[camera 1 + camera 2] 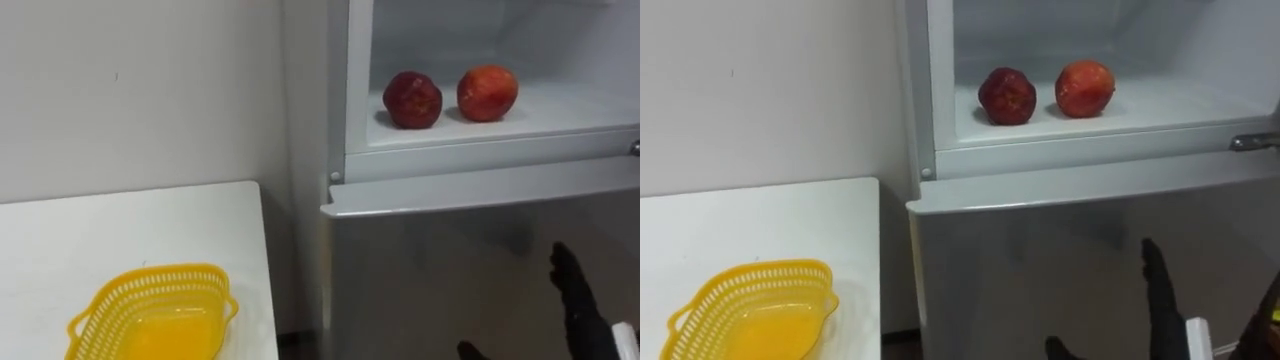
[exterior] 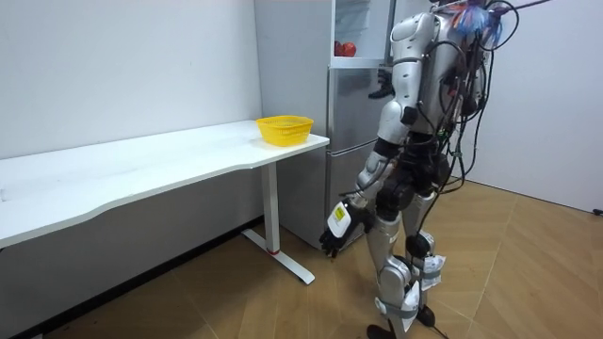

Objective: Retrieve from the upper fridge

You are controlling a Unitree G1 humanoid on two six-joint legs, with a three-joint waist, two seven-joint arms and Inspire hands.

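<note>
Fingers of the right hand (image 1: 578,300) are straight and pointing up, with the thumb splayed wide to their left. It's an open hand holding nothing, raised in front of the grey lower fridge door (image 1: 420,270).

Above the fingertips and off to their left, well apart from them, the upper fridge compartment (image 1: 560,112) stands open. On its white shelf sit two fruits: a darker red fruit (image 1: 412,100) and, just beside it on the side nearer the fingers, a brighter red fruit (image 1: 487,92), with a small gap between the two.

Far to the left of the fingers, at about their height, a yellow basket (image 1: 160,272) sits on the white table (image 1: 130,225).

In the room view the robot stands upright at the fridge, its left hand (image 2: 334,226) hanging low beside the thigh. That hand is open.
</note>
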